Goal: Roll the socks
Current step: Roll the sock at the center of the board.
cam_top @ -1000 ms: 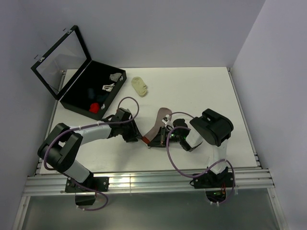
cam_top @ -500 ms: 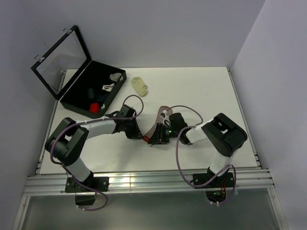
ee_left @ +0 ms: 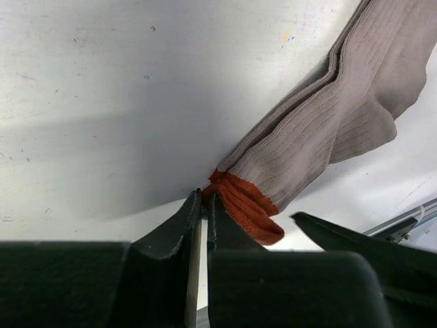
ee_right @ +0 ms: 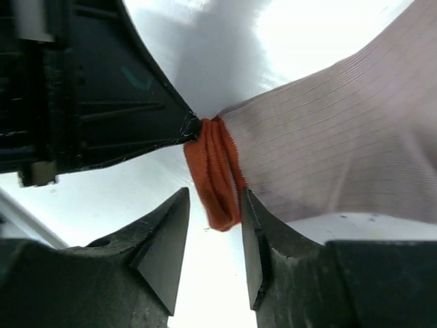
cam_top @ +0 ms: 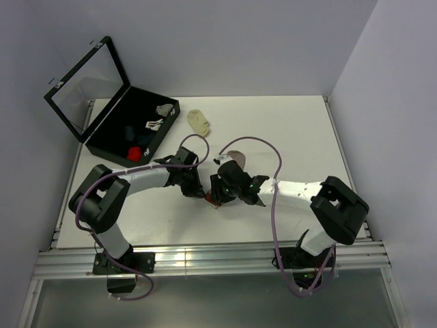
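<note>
Left gripper (ee_left: 204, 202) jaws pinched shut, right gripper (ee_right: 214, 205) — jaws parted

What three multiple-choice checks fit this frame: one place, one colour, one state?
1. Where is the small yellow sock?
A) on the table, right of the black case
B) inside that case
C) in a gripper

2. What colour is the end of the beige sock pinched by the left gripper?
A) navy
B) white
C) red

3. How is the right gripper?
A) shut on the sock
B) open, jaws either side of that end
C) out of view

Answers:
1 A, the top view shows it beside the case.
2 C, both wrist views show it red.
3 B, its wrist view shows the fingers apart.
</note>
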Available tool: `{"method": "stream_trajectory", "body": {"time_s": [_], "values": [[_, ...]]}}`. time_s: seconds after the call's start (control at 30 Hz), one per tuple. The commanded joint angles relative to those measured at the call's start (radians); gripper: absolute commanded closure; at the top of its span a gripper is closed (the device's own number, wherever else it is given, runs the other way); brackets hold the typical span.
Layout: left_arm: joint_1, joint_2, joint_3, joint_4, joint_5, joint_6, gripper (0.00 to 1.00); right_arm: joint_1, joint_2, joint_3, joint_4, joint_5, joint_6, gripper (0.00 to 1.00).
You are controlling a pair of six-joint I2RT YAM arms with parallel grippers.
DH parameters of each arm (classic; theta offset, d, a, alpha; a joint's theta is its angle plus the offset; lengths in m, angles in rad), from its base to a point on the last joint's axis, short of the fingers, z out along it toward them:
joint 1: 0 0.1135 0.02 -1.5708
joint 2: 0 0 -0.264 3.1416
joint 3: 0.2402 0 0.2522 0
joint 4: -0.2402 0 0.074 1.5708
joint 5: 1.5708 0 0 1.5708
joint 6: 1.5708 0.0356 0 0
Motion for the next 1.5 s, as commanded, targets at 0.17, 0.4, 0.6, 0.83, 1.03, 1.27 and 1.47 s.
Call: {"method": "stream_trajectory", "body": {"time_s": [0.17, 0.4, 0.6, 0.83, 1.03, 1.27, 1.47], "values": [[-0.016, 0.043, 0.036, -0.062, -0.045, 0.037, 0.94, 0.152, -0.035, 0.089, -0.061, 0.288, -0.181, 0.63], [-0.019, 0.050, 0.049, -0.075, -0.051, 0.042, 0.95, 0.191, 0.077, 0.104, -0.062, 0.320, -0.200, 0.68], [-0.019, 0.052, 0.054, -0.082, -0.054, 0.045, 0.95, 0.192, 0.151, 0.076, -0.058, 0.353, -0.193, 0.68], [-0.019, 0.046, 0.062, -0.098, -0.067, 0.044, 0.94, 0.195, 0.197, 0.036, -0.061, 0.356, -0.189, 0.68], [-0.004, 0.035, 0.091, -0.121, -0.079, 0.050, 0.92, 0.218, 0.254, 0.032, -0.105, 0.391, -0.161, 0.66], [0.062, -0.003, 0.070, -0.138, -0.090, 0.067, 0.92, 0.220, 0.333, 0.082, -0.193, 0.408, -0.106, 0.68], [0.128, -0.071, 0.020, -0.127, -0.094, 0.065, 0.92, 0.220, 0.361, 0.101, -0.182, 0.364, -0.098, 1.00]]}}
